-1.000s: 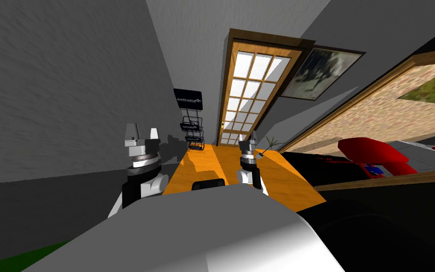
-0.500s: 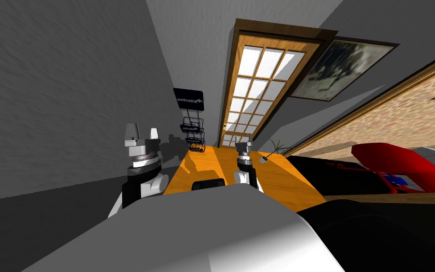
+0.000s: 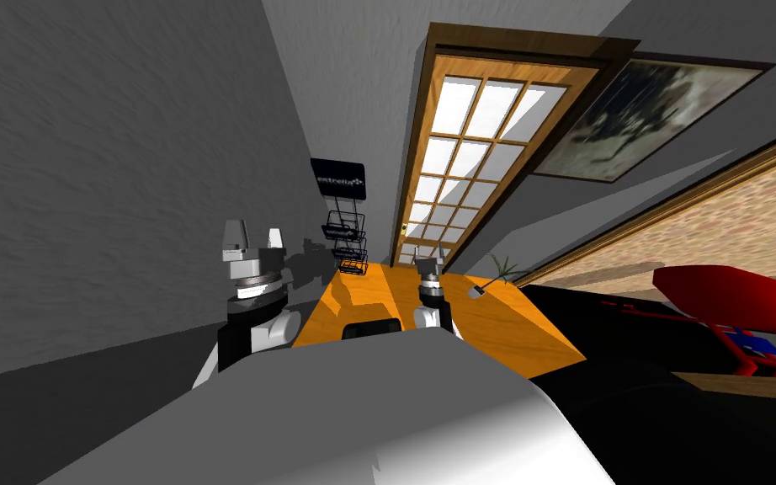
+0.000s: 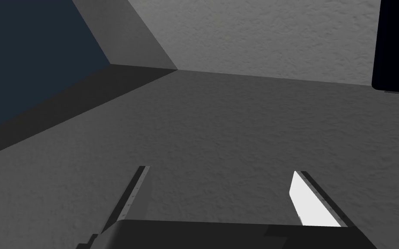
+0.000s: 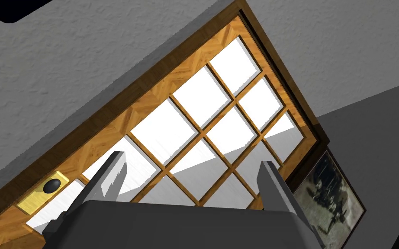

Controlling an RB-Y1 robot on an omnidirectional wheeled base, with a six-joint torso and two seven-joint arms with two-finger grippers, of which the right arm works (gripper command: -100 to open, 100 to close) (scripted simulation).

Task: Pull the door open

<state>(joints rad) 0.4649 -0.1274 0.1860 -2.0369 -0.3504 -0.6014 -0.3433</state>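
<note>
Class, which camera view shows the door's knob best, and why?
The right wrist view: the knob is a dark round shape on a yellow plate, near the open right gripper. The head view shows it as a tiny yellow speck on the door. The left wrist view faces away.

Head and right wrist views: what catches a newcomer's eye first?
The wooden door with bright white panes stands at the far end of the orange floor. The open right gripper points at it, the door's dark knob on a yellow plate beside one finger. A red object lies to the right.
</note>
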